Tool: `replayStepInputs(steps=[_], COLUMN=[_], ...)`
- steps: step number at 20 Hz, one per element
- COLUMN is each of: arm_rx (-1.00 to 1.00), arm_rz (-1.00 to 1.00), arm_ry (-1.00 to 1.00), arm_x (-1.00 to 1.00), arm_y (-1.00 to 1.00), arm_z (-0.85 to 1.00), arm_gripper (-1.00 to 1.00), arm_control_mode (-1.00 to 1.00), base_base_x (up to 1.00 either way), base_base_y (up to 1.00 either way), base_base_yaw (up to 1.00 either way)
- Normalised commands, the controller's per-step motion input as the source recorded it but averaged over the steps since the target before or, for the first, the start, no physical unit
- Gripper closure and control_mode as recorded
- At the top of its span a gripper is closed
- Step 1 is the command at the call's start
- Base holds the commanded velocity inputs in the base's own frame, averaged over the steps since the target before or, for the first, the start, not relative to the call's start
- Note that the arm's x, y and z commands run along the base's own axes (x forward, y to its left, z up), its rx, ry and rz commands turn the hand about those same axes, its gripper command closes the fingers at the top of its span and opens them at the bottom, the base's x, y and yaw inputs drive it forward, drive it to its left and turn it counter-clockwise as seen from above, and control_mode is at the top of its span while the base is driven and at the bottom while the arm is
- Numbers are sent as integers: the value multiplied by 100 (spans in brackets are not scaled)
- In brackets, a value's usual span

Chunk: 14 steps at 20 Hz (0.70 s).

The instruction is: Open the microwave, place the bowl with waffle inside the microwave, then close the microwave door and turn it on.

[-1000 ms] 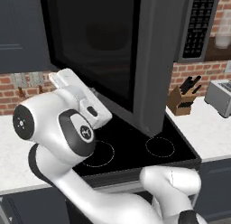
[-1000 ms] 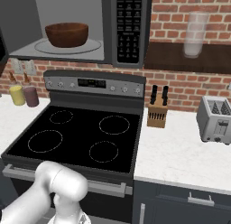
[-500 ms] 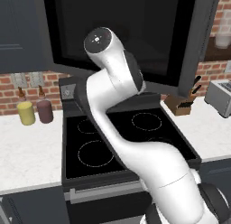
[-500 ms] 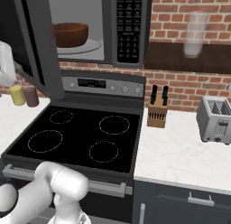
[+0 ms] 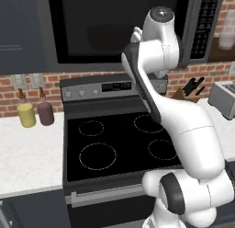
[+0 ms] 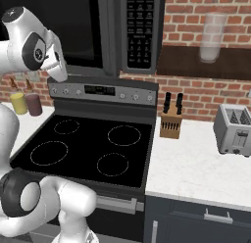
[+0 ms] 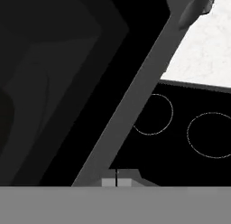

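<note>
Microwave (image 6: 98,31): 1, upper left of right base view, above stove.
Microwave door (image 5: 119,27): 1, slightly ajar, black window.
Gripper (image 7: 116,181): pressed together, empty, against door's lower edge.
Stove (image 6: 83,149): 1, 4 burner rings.
Counter (image 6: 196,168): white; 1 toaster (image 6: 234,130), 1 knife block (image 6: 171,123).
Wall (image 6: 196,12): red brick.

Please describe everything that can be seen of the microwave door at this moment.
The microwave door is a wide dark grey panel with a large black glass window that takes up most of it. It appears nearly shut, still slightly ajar, on the microwave above the stove, beside the black keypad strip. Its handle cannot be made out. The gripper, with its fingers together, is close against the door's lower grey frame; actual contact cannot be confirmed. The glass is too dark to see clearly through.
</note>
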Motion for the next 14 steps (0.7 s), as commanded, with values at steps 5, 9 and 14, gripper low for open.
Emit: replayStepInputs(steps=[5, 9, 14], arm_rx=[13, 0, -6], arm_rz=[2, 0, -1], arm_ry=[0, 0, 0], arm_x=[100, 100, 100], arm_y=[-38, 1, 40], arm_z=[-2, -22, -41], arm_gripper=[100, 100, 100], arm_control_mode=[-100, -100, -100], base_base_x=[0, 0, 0], base_base_y=[0, 0, 0], base_base_yaw=[0, 0, 0])
